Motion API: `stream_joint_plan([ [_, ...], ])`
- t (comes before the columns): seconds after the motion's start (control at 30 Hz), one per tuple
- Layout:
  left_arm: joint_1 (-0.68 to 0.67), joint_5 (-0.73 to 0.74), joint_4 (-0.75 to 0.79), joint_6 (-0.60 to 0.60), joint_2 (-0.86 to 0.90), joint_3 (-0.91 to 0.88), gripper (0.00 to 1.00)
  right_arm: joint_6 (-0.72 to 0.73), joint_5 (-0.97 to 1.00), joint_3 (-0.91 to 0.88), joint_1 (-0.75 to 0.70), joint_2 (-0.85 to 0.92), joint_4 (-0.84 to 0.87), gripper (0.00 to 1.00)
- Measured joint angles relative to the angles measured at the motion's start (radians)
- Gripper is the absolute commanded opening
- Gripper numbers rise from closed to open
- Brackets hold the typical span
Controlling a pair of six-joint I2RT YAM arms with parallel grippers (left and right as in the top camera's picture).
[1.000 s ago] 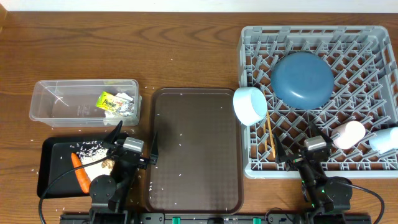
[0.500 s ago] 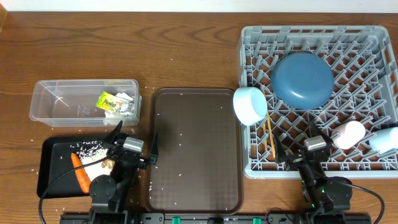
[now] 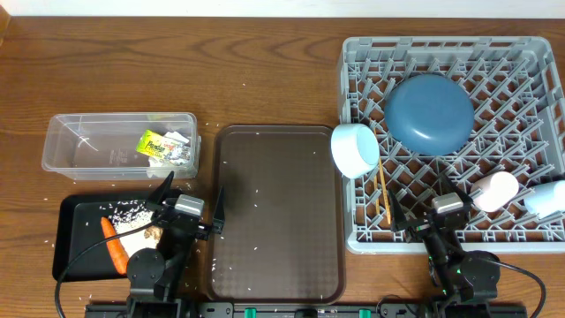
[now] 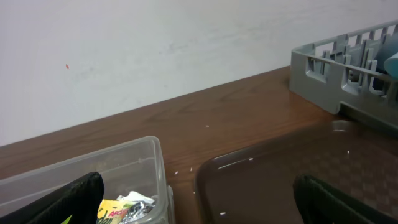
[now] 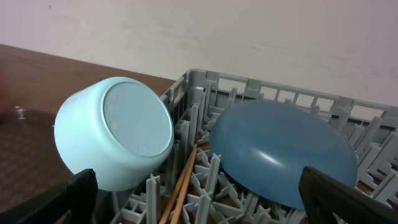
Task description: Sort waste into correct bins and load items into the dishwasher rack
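Brown serving tray (image 3: 278,225) — rice-flecked | left tool (image 4: 199,186), right tool (image 5: 196,186) — spread, empty

Dark brown serving tray (image 3: 275,212), fine woven pattern, speckled white. Right of serving tray: grey lattice rack (image 3: 450,41) with deep blue bowl (image 3: 429,113), white bowl (image 3: 355,148), pale wooden chopsticks (image 3: 383,196), white-pink cup (image 3: 494,190), light-blue cup (image 3: 547,199). Left of serving tray: clear tub (image 3: 97,146) with yellow-green printed wrapper (image 3: 159,145), crumpled white paper (image 3: 181,152); black tray (image 3: 75,216) with orange carrot (image 3: 114,246), white rice grains (image 3: 128,210), brown food lump (image 3: 152,234). Beneath serving tray: warm brown wood-grain table (image 3: 221,79).
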Motion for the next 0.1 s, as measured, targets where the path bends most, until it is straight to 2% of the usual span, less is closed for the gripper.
stream_joint_plan([
  [0.1, 0.0, 0.0, 0.0, 0.0, 0.0, 0.0, 0.98, 0.0, 0.0, 0.0, 0.0, 0.0, 0.0, 0.99],
])
